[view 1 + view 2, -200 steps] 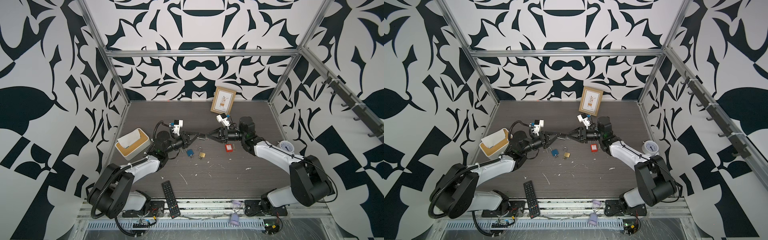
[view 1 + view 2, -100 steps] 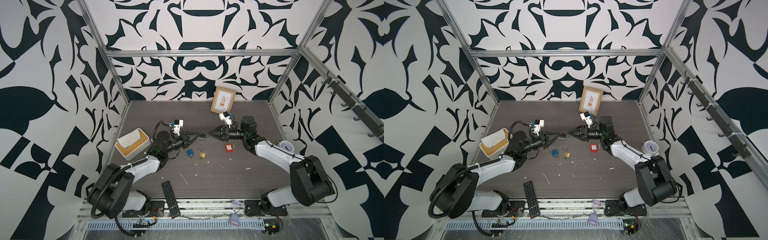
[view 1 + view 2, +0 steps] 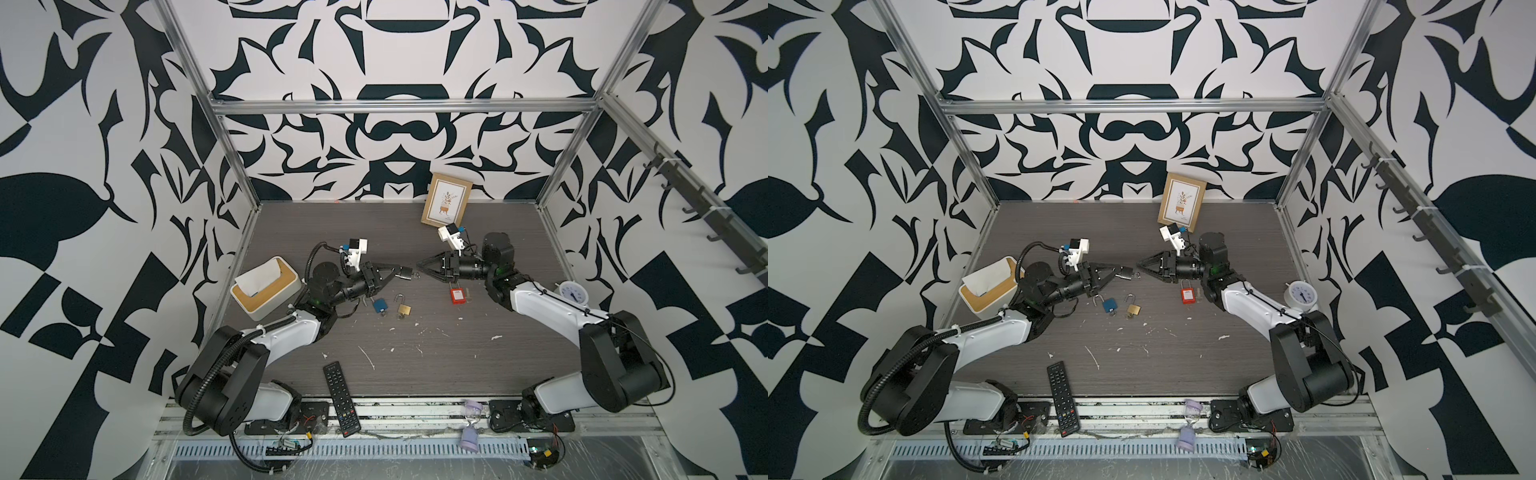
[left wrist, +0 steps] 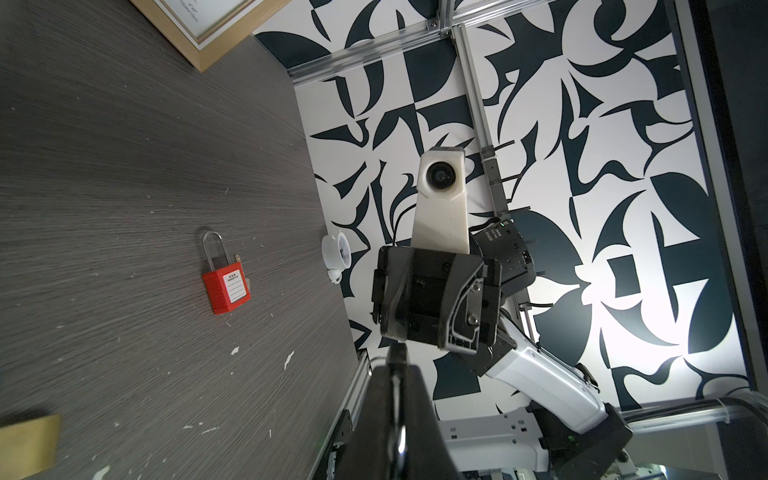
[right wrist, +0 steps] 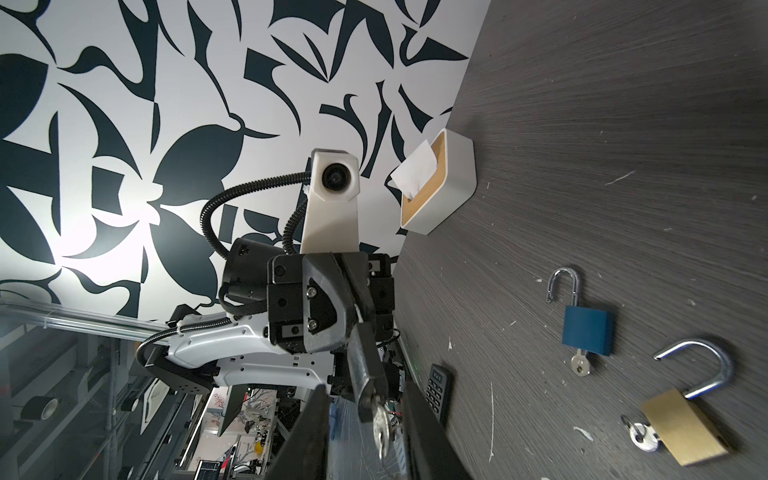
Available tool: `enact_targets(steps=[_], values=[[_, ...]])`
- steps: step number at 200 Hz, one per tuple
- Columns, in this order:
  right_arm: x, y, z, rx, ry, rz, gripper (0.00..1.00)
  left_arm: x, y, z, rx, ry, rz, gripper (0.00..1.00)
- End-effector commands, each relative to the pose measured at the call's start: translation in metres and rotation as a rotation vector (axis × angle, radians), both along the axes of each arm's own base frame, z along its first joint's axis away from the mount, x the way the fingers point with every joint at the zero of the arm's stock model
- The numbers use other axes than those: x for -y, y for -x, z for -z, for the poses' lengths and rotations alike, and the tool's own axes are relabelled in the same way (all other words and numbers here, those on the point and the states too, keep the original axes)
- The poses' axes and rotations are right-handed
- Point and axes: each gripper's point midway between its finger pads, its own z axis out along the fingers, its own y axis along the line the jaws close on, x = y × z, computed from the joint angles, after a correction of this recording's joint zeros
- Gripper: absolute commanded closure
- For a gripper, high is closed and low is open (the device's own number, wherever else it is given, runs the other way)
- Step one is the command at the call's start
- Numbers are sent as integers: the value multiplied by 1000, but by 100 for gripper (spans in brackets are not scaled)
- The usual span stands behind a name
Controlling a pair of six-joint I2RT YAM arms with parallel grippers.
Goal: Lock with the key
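Observation:
My left gripper [image 3: 392, 272] is shut on a dark padlock [image 3: 401, 272], held in the air above the table's middle. The key [image 3: 413, 274] sticks out of the padlock's body toward my right gripper [image 3: 419, 268]. In the right wrist view the padlock [image 5: 365, 374] hangs off the left fingers and its silver key [image 5: 380, 430] lies between my right fingers [image 5: 419, 419], which stand apart with a gap on each side. In the left wrist view the left fingers [image 4: 382, 419] press together on the padlock, seen edge-on, with the right gripper [image 4: 432, 299] facing it.
A blue padlock [image 3: 379, 305] and a brass padlock [image 3: 404, 308], both with open shackles and keys, lie below the grippers. A red padlock [image 3: 456, 296] lies under the right arm. A tissue box [image 3: 266, 293], remote [image 3: 340, 399], picture frame [image 3: 446, 205] and clock [image 3: 572, 293] are around.
My right gripper, which met the padlock's key a second ago, has drawn back a little to the right. The left arm and the padlock have stayed still.

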Motion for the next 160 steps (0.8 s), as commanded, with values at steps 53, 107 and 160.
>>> enact_targets(steps=[53, 107, 160], values=[[-3, 11, -6, 44, -22, -51, 68, 2, 0, -18, 56, 42, 19, 100], [-3, 12, 1, 33, -6, -51, 70, 1, 1, -23, 68, 50, 19, 100], [-6, 19, 1, 26, -8, -74, 75, 2, -1, -21, 67, 50, 18, 100]])
